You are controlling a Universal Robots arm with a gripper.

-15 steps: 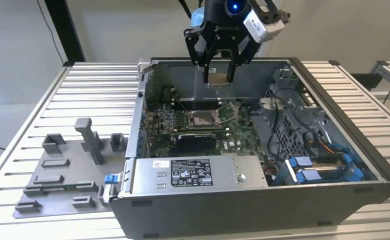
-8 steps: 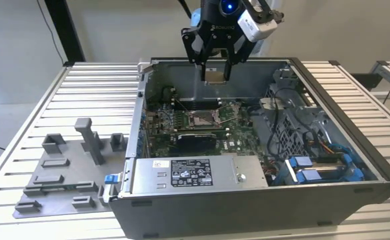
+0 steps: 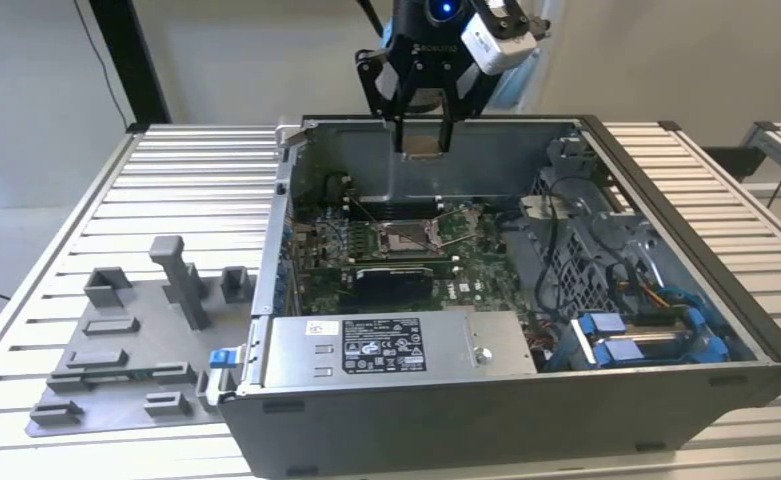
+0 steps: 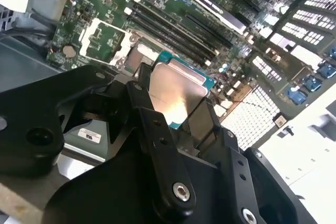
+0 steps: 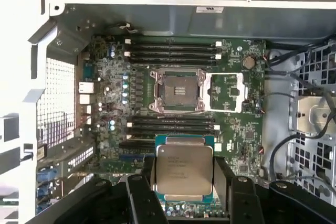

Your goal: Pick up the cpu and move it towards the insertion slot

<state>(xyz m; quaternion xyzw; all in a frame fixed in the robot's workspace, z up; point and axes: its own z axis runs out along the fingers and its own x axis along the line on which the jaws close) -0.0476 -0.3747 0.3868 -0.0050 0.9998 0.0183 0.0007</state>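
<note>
Black fingers (image 5: 184,192) clamp cpu (image 5: 184,170) — flat, silvery.

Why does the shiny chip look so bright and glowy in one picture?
In the second wrist view, light glares off the cpu's metal top, washing it pale, and the near black gripper looks soft. In the first wrist view the cpu is evenly lit. In the exterior view, the wall behind looks bright.

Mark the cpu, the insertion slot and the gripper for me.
cpu (image 5: 185,170), first wrist view, on the middle of its silvery metal top.
insertion slot (image 5: 177,91), first wrist view, on the pin field inside its metal frame.
gripper (image 3: 424,128), exterior view, midway between the fingertips, shut on the cpu above the open case.
</note>
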